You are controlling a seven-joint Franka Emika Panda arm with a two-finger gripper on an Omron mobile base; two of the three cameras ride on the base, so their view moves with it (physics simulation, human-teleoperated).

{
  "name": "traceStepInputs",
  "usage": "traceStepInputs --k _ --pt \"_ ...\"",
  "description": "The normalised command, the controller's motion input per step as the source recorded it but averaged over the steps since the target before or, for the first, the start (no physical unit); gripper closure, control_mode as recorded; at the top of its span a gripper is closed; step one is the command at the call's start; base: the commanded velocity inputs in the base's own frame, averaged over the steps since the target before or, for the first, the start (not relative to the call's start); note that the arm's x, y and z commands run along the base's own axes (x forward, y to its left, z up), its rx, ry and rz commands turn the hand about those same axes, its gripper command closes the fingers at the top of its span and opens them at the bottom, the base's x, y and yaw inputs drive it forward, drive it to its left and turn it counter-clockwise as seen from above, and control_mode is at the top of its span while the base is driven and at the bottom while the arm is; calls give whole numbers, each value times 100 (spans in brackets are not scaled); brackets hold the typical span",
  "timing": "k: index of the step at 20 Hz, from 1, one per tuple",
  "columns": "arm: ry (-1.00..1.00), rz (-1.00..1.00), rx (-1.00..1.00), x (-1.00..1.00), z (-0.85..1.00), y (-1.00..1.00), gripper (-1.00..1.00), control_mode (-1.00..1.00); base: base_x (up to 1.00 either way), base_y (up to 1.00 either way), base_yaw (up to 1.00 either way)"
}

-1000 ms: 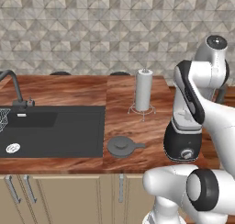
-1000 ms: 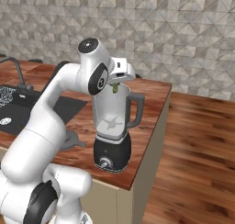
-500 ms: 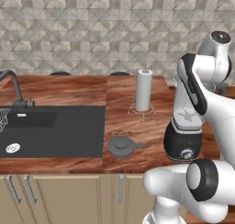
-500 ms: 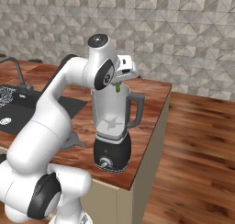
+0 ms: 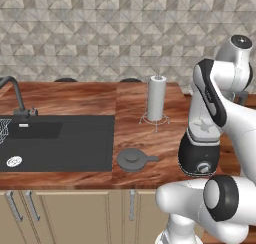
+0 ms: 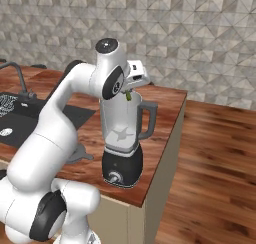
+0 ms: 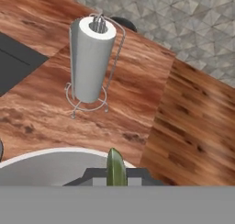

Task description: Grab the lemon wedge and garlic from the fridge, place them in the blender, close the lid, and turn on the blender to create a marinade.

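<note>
Since a second ago the arm is swinging further over the blender [image 6: 124, 148], its upper joint now sitting higher and more to the right in both base views, while everything on the counter [image 5: 140, 133] is lying where it was. The claw [image 6: 128, 94] is hovering just above the open mouth of the jar, narrowed onto the lemon wedge [image 6: 128, 95], which is poking out as a small yellow-green sliver between the tips; in the hand view the wedge [image 7: 116, 168] is standing above the jar's pale rim. The blender is standing near the counter's right front corner. The lid [image 5: 133, 159] is lying flat on the counter near the front edge, just right of the dark sink [image 5: 57, 143], apart from the blender. The paper-towel roll [image 5: 156, 99] is standing upright behind it, towards the back edge.
</note>
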Motion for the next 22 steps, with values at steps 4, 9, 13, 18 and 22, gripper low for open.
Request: traceStepInputs --k 4,9,13,18,22 --pt "0 4 0 9 -58 0 100 -100 0 0 0" --pt "-3 1 -1 -3 -64 0 100 -100 0 0 0" --pt "-2 0 -1 -23 -46 0 100 -100 0 0 0" --pt "0 0 -2 -27 -44 0 100 -100 0 0 0" --pt "0 0 -2 -4 -44 9 100 -100 0 0 0"
